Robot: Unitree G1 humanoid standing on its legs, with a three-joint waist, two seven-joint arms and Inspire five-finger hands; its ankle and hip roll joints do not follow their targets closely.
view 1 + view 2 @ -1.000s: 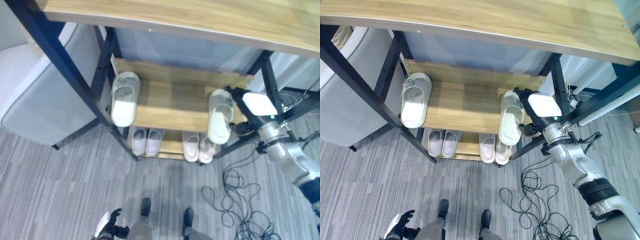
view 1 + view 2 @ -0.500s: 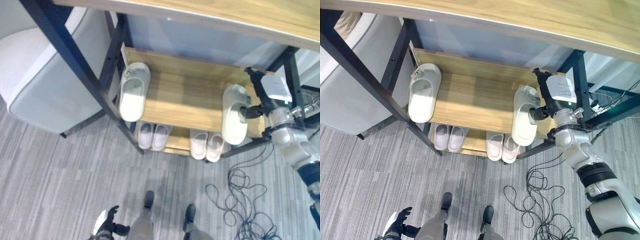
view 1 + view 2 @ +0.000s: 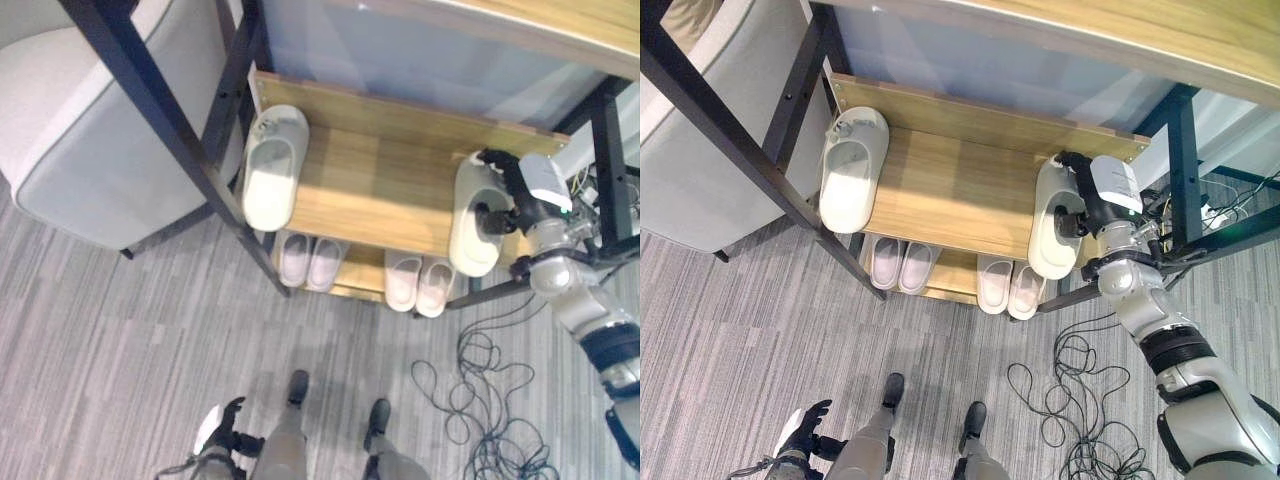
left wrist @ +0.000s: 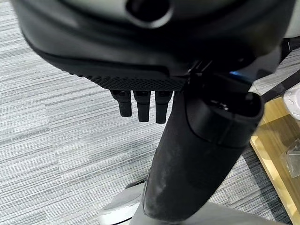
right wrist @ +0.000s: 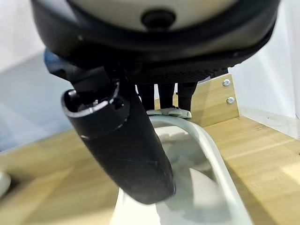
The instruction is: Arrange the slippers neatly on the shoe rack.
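On the rack's middle shelf [image 3: 380, 190] lie two pale slippers, toes toward the back. The left slipper [image 3: 272, 168] rests by the black post. The right slipper [image 3: 1052, 215] overhangs the shelf's front edge. My right hand [image 3: 1095, 200] is closing on it: the fingers [image 5: 161, 96] hook over its far end, and the thumb [image 5: 126, 145] presses in over its opening. My left hand [image 3: 805, 440] hangs low over the carpet with relaxed fingers, holding nothing.
Two more pale pairs [image 3: 308, 262] [image 3: 417, 282] stand side by side on the lower shelf. A grey padded seat [image 3: 90, 130] sits left of the rack. Black frame posts [image 3: 180, 140] and a wooden top board [image 3: 1090, 20] hem in the shelves.
The whole view has shifted, so the camera moved. My right hand has gone from beside the right slipper to closing around it, fingers over its far end. The left hand stays low.
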